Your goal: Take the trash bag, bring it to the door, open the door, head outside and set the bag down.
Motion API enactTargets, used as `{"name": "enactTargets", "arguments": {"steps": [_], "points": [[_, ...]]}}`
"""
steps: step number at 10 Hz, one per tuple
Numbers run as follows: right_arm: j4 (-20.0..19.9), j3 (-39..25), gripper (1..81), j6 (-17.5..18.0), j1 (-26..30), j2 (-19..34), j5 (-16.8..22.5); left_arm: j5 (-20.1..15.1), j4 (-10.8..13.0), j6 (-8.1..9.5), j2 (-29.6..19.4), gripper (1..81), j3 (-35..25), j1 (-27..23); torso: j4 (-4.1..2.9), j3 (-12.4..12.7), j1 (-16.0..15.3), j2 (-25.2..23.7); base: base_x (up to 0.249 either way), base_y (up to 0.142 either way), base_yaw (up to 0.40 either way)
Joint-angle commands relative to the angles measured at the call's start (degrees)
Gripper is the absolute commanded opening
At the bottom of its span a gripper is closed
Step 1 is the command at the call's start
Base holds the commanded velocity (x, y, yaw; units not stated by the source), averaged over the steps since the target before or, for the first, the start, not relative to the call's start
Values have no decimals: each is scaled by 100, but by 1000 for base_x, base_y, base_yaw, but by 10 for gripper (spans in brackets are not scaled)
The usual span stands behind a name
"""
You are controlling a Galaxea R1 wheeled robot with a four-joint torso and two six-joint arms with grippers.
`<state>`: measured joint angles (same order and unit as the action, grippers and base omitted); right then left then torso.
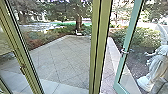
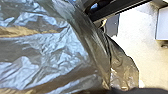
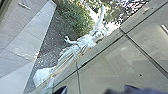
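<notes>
1. Trash bag point(image 2: 50, 52) bulges close to the left wrist camera
2. Left hand point(image 2: 140, 91) and right hand point(image 3: 93, 91): cannot tell whether clenched or released
3. Green-framed door point(image 1: 125, 46) stands open, pale statue point(image 1: 158, 61) beyond

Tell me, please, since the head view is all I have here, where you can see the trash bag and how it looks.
Observer: The trash bag fills much of the left wrist view, close to the camera, its shiny plastic crumpled.
Operator: Thank you. Could you say what shows past the edge of it?
Observer: A pale, brightly lit wall.
Operator: And could you make out more of the statue that the right edge of my picture cuts off?
Observer: Yes, the right wrist view takes in its head, beside a raised, wing-like part.
</notes>
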<state>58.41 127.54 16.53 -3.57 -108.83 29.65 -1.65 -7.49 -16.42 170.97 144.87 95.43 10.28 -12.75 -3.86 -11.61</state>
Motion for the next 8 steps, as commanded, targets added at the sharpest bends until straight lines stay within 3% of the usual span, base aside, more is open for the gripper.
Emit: {"name": "enactTargets", "arguments": {"steps": [1,3,4,5,8], "points": [[444,323,811,70,449,60,-12,-459,-16,-10,43,10,-73,-63,2,0,0,0,0,0,0],[-347,613,811,87,483,-256,507,-459,-16,-10,51,10,-73,-46,2,0,0,0,0,0,0],[-1288,744,811,-9,589,-561,1386,-459,-16,-11,25,10,-73,-46,2,0,0,0,0,0,0],[-1955,921,811,-9,467,-889,2001,-459,-16,-19,7,10,-73,-46,2,0,0,0,0,0,0],[-3980,1159,811,-61,299,-1258,2947,-459,-7,-37,-10,10,-73,-28,2,0,-2,0,0,0,0]]}}
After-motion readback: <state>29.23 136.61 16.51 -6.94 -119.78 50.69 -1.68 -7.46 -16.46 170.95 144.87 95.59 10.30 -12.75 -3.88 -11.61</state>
